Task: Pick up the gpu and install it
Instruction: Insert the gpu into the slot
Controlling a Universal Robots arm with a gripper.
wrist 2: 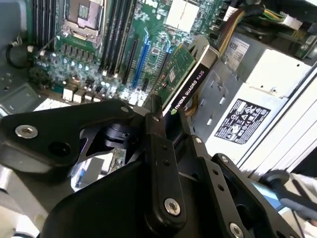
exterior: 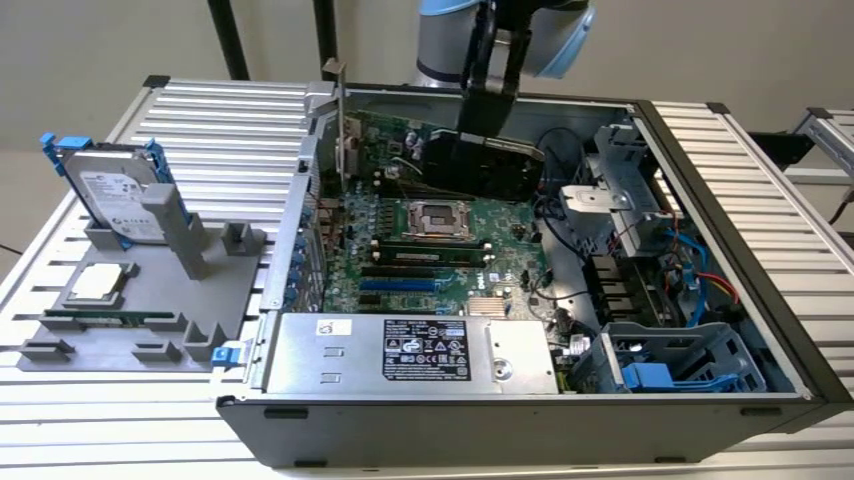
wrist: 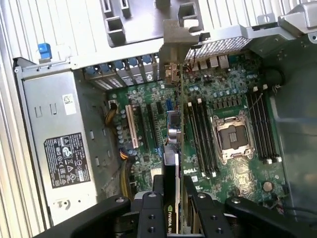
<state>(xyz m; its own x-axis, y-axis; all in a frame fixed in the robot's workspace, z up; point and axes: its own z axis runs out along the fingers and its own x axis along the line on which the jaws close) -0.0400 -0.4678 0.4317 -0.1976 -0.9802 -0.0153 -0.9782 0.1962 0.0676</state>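
With the gripper (exterior: 481,125) clamped firmly on the gpu (exterior: 483,165) above the motherboard (exterior: 427,255), hold the card upright and parallel to the expansion slots (exterior: 400,283).

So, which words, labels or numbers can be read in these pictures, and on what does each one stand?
On the gpu edge, second wrist view: white lettering, a brand and model name, not copied here.
On the power supply label: symbols and fine print, too small to read.
On the hard drive label, exterior view: too blurred to read.
On the motherboard: small white markings, mostly too small to read.
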